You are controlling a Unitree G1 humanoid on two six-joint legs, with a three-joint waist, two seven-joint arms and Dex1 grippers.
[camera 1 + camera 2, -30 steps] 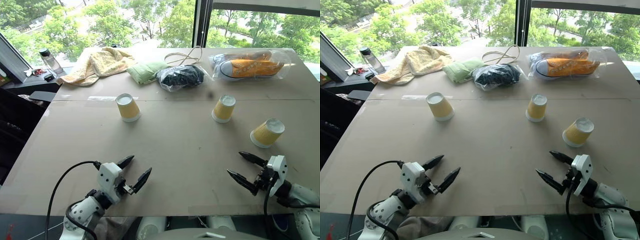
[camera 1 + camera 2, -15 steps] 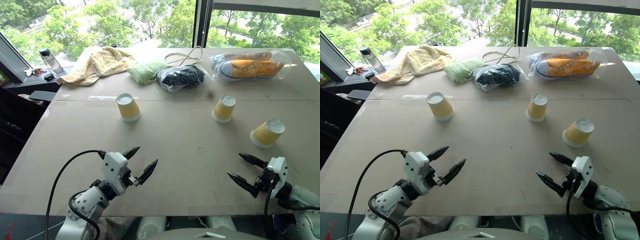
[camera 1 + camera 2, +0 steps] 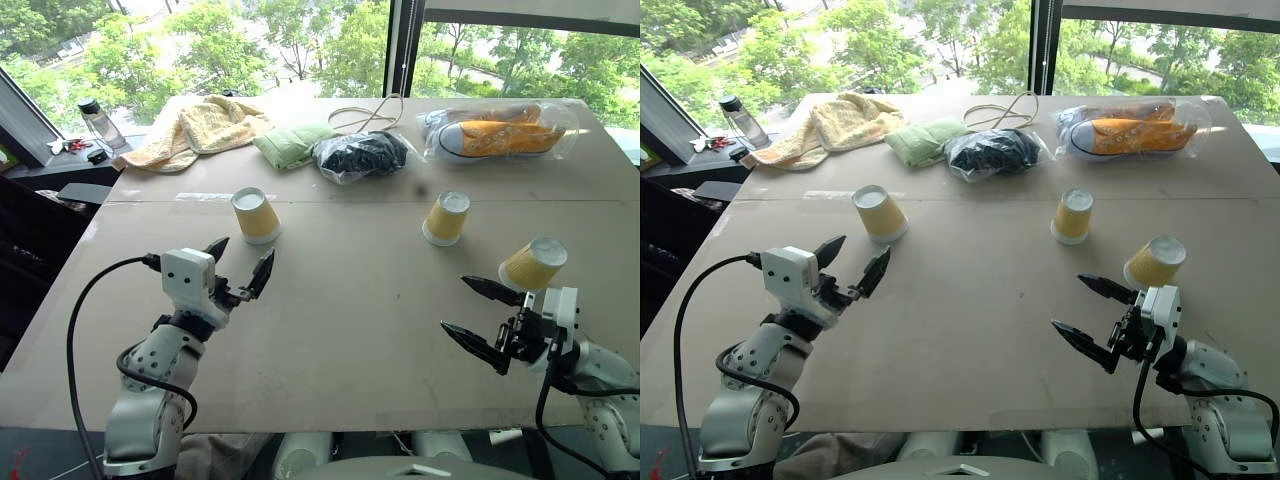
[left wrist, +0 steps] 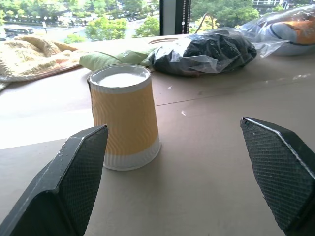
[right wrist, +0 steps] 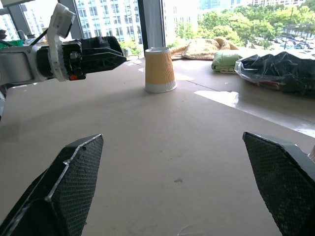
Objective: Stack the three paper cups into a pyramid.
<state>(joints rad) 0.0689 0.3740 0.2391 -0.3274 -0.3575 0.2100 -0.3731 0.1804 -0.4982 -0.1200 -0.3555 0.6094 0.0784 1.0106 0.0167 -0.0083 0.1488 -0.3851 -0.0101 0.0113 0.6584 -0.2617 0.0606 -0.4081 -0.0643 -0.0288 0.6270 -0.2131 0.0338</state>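
So all three paper cups are sitting upside down and well apart on the brown table (image 3: 360, 300): the left cup (image 3: 256, 215), the middle cup (image 3: 446, 218) and the right cup (image 3: 533, 265), which leans a bit. The left gripper (image 3: 238, 268) is spread wide with nothing in it, just short of the left cup. The right gripper (image 3: 478, 318) is gaping empty too, near the right cup.
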